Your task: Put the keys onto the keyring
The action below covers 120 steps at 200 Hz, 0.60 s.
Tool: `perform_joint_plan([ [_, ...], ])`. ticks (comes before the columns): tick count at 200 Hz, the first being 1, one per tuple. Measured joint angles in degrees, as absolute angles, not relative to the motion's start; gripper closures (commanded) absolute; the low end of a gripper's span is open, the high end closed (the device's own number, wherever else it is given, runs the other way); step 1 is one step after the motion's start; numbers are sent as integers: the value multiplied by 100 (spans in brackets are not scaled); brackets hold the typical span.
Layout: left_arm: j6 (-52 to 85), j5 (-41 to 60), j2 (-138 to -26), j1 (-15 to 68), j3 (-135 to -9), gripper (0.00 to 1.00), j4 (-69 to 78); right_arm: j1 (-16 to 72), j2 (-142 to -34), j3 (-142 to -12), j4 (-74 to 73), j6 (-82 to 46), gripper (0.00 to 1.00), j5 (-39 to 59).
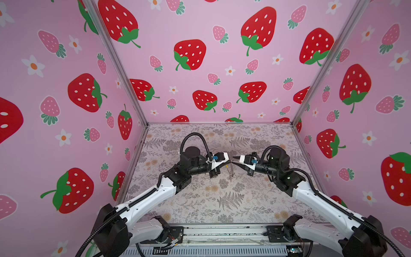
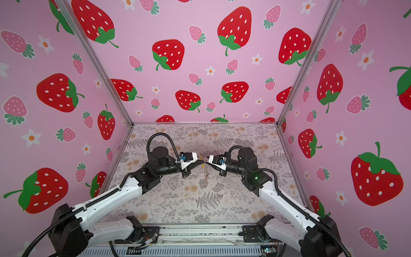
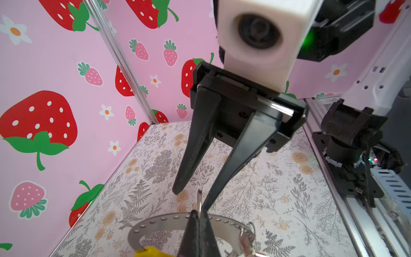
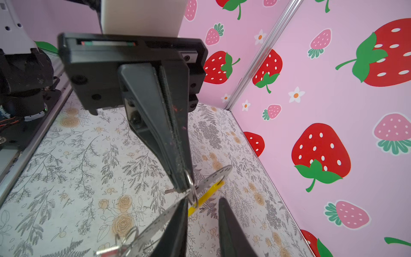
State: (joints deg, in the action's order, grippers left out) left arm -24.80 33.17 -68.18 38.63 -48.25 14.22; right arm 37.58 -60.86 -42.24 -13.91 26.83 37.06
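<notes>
your left gripper (image 4: 183,188) has its fingers pressed together on the rim of the keyring (image 3: 153,221), holding it clear above the table (image 1: 200,207), with the yellow section (image 4: 208,192) just beside the pinch. your right gripper (image 3: 192,199) faces it, fingers spread, tips near the keyring, gripping nothing. a red-tagged key (image 4: 109,252) hangs low on the keyring.

2 top views overlook the table (image 1: 222,200); wrist views closely face each other.
</notes>
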Motion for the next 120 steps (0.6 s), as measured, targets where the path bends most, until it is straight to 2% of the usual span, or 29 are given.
perform_joint_plan([
  [56, -2324, 3494, -6761, 3778, -4731, 100, 1765, 3715, -6086, -4082, -1645, 2268, 80, 3892],
  [120, -2265, 3575, -6761, 3736, -4729, 100, 1822, 3695, -6117, -4082, -1975, 1957, 81, 4115],
])
